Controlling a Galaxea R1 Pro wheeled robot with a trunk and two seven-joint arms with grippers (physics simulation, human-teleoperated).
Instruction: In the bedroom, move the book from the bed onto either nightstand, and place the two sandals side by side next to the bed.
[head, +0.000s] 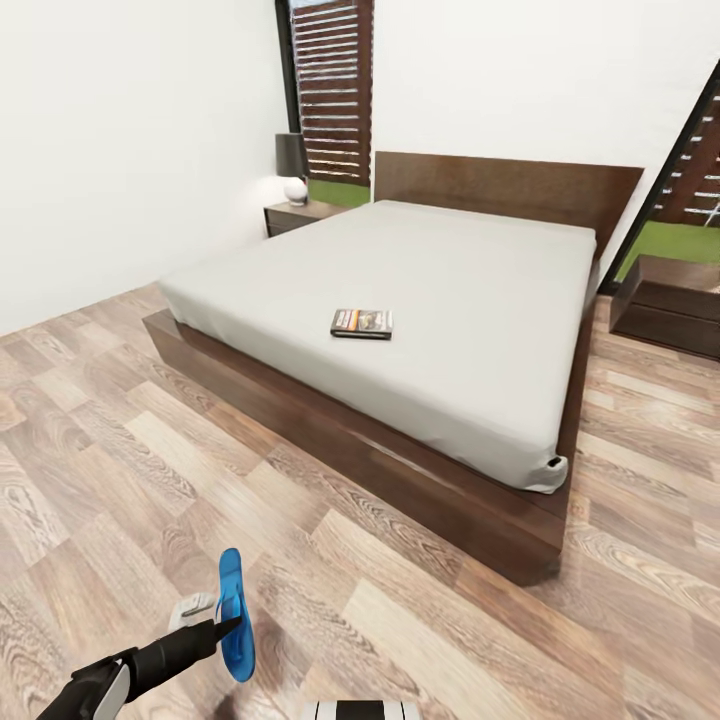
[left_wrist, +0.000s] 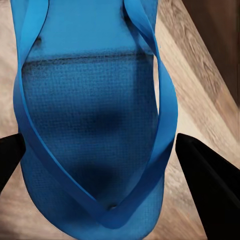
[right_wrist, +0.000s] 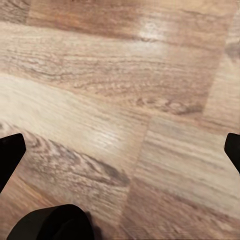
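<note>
One bright blue sandal (head: 234, 615) hangs on edge just above the wood floor near the foot of the bed, with my left gripper (head: 225, 625) shut on it. In the left wrist view the sandal (left_wrist: 95, 125) spans the gap between the two dark fingers (left_wrist: 202, 175), straps facing the camera. The second sandal is out of view. The book (head: 361, 323) lies flat on the pale mattress of the bed (head: 450, 250), toward its foot end. A dark nightstand (head: 300, 214) stands left of the headboard and another (head: 668, 300) to the right. My right gripper (right_wrist: 120, 150) is open over bare floor.
A dark-shaded lamp with a white round base (head: 292, 165) stands on the left nightstand. The bed's dark wooden frame (head: 330, 420) juts out along the floor. Wood-plank floor (head: 90, 440) stretches left of the bed. Slatted windows flank the headboard.
</note>
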